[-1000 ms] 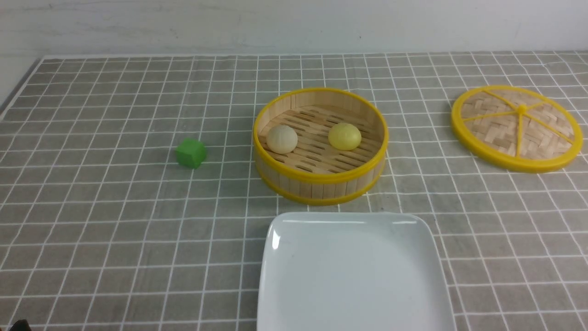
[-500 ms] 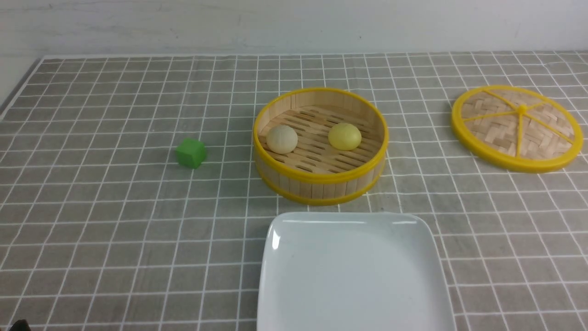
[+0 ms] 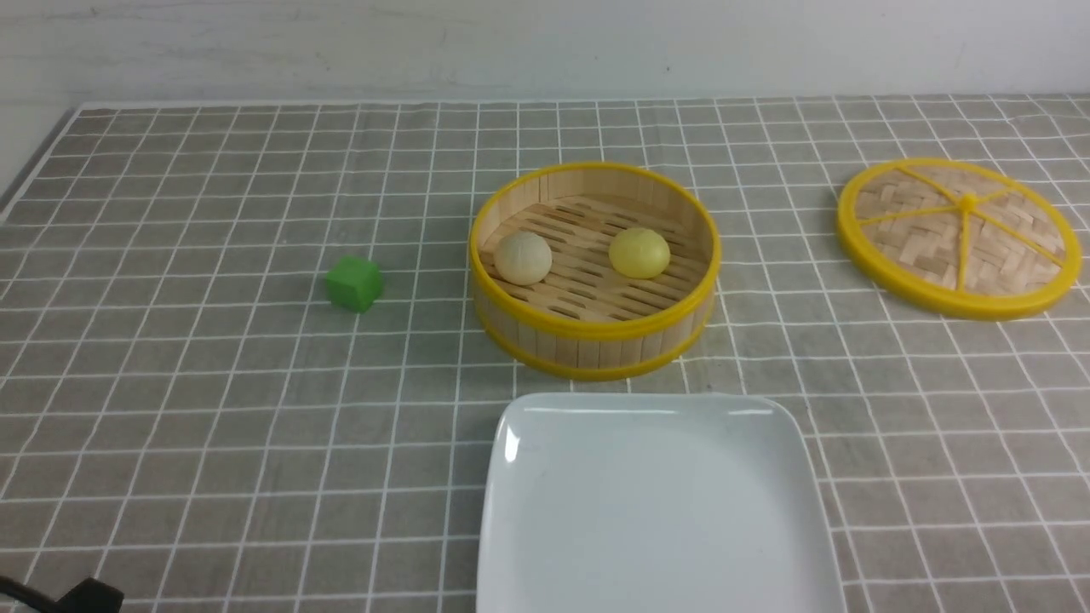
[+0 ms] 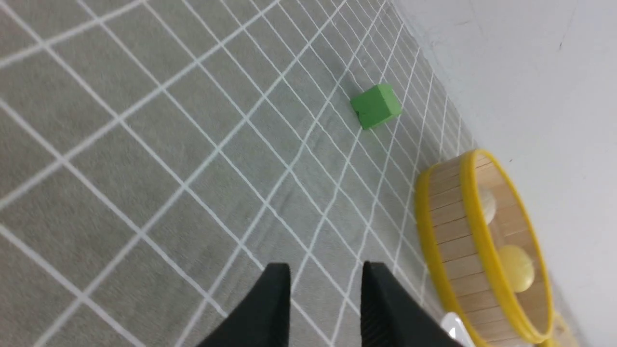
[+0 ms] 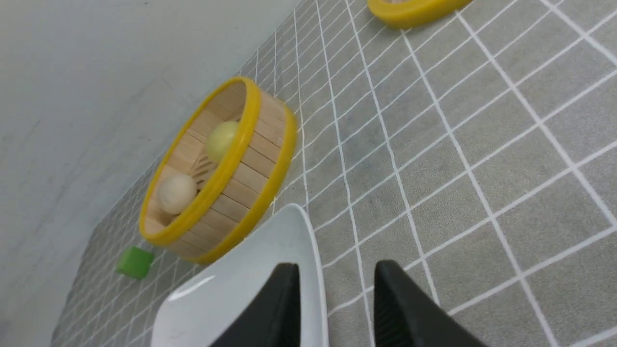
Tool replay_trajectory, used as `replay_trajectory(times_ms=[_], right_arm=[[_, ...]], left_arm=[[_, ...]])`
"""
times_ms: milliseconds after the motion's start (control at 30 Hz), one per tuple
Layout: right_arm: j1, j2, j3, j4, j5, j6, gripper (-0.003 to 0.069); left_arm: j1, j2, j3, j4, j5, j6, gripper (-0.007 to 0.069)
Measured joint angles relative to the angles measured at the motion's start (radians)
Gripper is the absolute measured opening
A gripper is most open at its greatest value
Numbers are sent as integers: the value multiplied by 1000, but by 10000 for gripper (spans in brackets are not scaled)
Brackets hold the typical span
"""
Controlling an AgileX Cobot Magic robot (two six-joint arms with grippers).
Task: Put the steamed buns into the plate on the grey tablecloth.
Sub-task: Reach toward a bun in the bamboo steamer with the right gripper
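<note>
While steamer [image 3: 593,340] walls ring both buns [image 3: 523,257], tablecloth [image 3: 213,409] flanks plate [image 3: 656,511].

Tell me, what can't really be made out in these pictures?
Plate: its near side is cut off by the front view's bottom edge.
Off-white bun: in the left wrist view, mostly hidden behind the steamer basket wall.
Woven lid: the right wrist view's top edge cuts most of it away.
Left gripper: the front view shows at most a dark scrap at its bottom corner; right gripper is absent there.

You can see two steamed buns [image 3: 523,257], one plate [image 3: 656,511], one basket [image 3: 596,345], one lid [image 3: 958,238], one green cube [image 3: 354,283] and one grey tablecloth [image 3: 213,426].
</note>
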Motion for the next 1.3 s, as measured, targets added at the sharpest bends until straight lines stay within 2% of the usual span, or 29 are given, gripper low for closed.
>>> replay_trajectory(times_ms=[67, 133, 200, 300, 400, 500, 767, 833, 1000, 1133, 1200, 1267, 1300], right_arm=[[0, 0, -32, 7, 7, -9, 204], [0, 2, -111, -13, 7, -72, 148], [0, 52, -250, -82, 10, -178, 43], [0, 170, -380, -151, 59, -264, -10], [0, 392, -476, -179, 178, -300, -8], [2, 622, -484, -147, 285, -332, -1], [67, 1040, -630, 35, 375, -607, 4], [107, 1186, -751, 58, 387, -672, 15], [185, 1398, -975, 32, 406, -688, 75], [252, 1566, -1180, -30, 453, -671, 149], [291, 1701, -1353, -95, 506, -613, 218], [304, 1765, -1437, -130, 530, -580, 246], [320, 1849, -1552, -179, 575, -530, 294]], left_arm=[[0, 0, 0, -7, -3, -46, 239], [0, 0, 2, -13, -24, -99, 239], [0, 0, 3, -16, -57, -141, 239], [0, 0, 3, -16, -88, -163, 239], [0, 0, 3, -16, -107, -169, 239], [0, 0, 3, -16, -107, -170, 239], [0, 0, 3, -4, -105, -170, 239], [0, 0, 3, 3, -105, -151, 239], [0, 0, 3, -4, -70, -107, 229], [0, 0, 2, -45, 1, -69, 162], [0, 0, -3, -121, 46, -8, 71], [0, 0, -6, -155, 67, 29, 41], [0, 0, -15, -220, 112, 114, 11]])
